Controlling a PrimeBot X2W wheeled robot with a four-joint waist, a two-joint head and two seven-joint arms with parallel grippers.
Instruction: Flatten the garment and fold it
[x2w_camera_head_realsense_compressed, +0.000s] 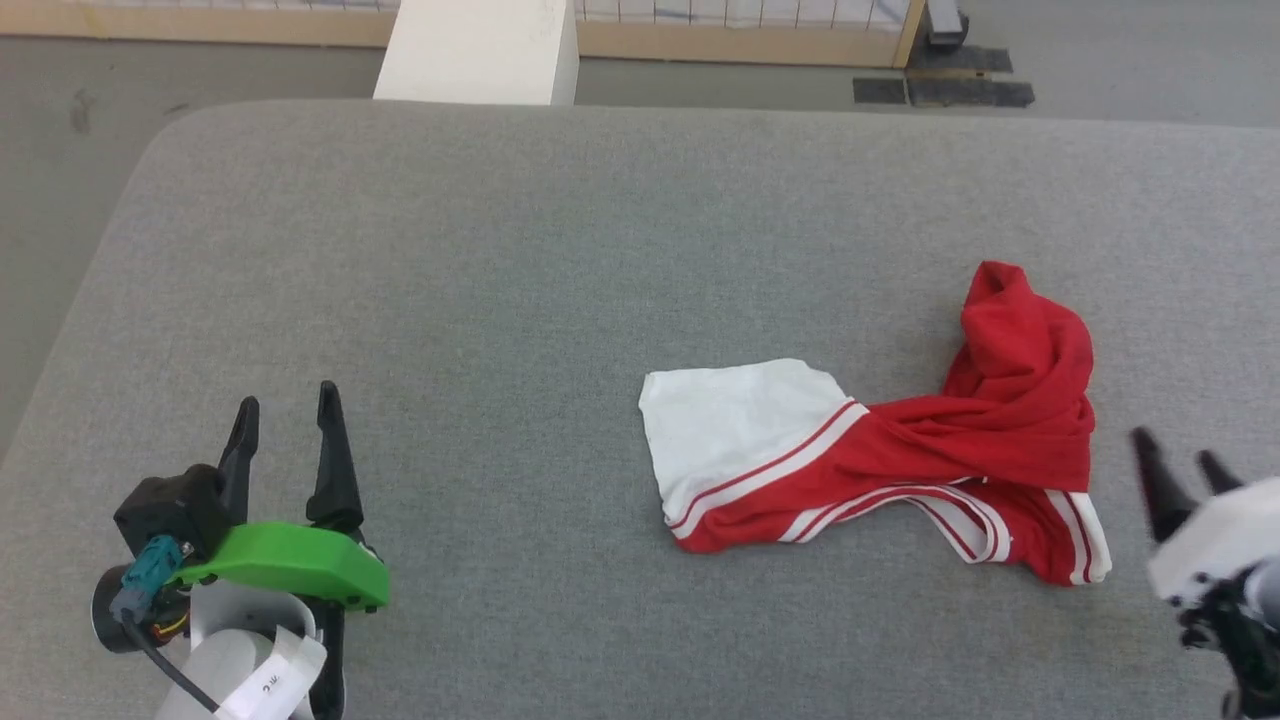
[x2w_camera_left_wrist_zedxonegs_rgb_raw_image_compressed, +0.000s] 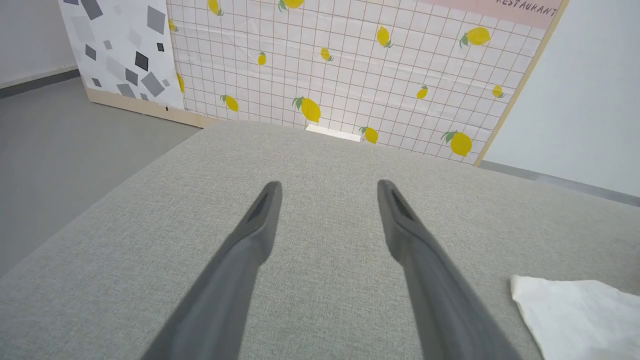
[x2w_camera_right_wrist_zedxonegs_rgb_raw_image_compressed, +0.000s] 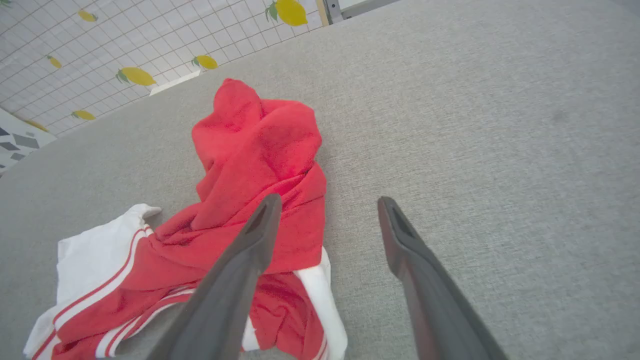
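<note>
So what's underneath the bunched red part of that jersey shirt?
The bunched red cloth of the red-and-white jersey T-shirt lies over its own striped white edge, on the grey fabric surface. Whatever else is folded beneath is hidden.

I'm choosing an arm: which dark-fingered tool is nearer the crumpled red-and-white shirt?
The right tool, close beside the crumpled red-and-white jersey shirt; the left tool is far off across the grey fabric surface.

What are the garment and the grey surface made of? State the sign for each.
The garment: soft matte knit cloth, likely cotton or a blend; it slumps in loose folds with a fuzzy nap. The grey surface: matte woven upholstery-like fabric, judging by its fine speckled weave.
</note>
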